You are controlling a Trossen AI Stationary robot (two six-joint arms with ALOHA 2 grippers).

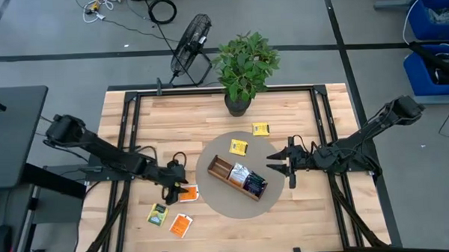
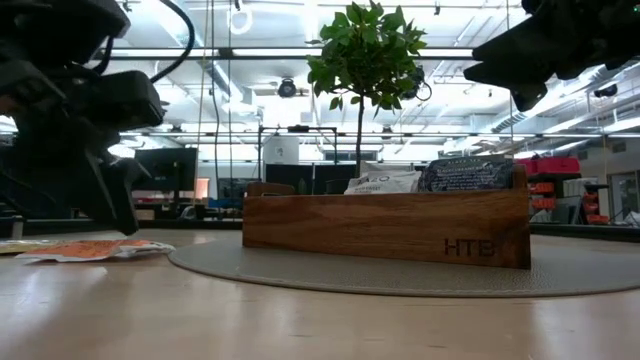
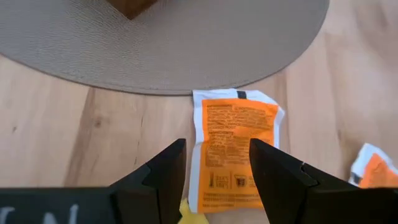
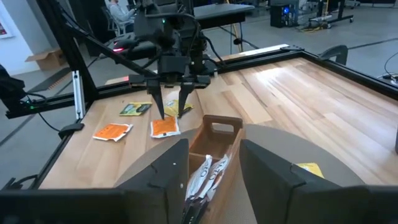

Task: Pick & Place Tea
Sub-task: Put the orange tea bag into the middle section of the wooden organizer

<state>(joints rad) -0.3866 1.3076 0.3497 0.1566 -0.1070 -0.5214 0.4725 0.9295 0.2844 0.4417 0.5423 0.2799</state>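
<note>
An orange tea sachet (image 3: 233, 146) lies flat on the wood just off the near-left rim of the round grey mat (image 1: 212, 201). My left gripper (image 3: 214, 168) is open, slanting down over it, a finger on either side and a little above it (image 4: 169, 113). A second orange sachet (image 1: 181, 225) and a yellow-green one (image 1: 158, 214) lie nearer the front edge. One yellow sachet (image 1: 238, 146) lies on the mat and another (image 1: 260, 128) on the wood behind it. My right gripper (image 1: 280, 164) hovers open off the right end of the wooden tray (image 1: 224, 171).
The tray stands on the mat, with a few sachets upright in its compartments (image 2: 465, 172). A potted plant (image 1: 245, 65) stands at the table's far middle. Black frame rails (image 1: 127, 122) run along the left and right sides. Bare wood lies at the front right.
</note>
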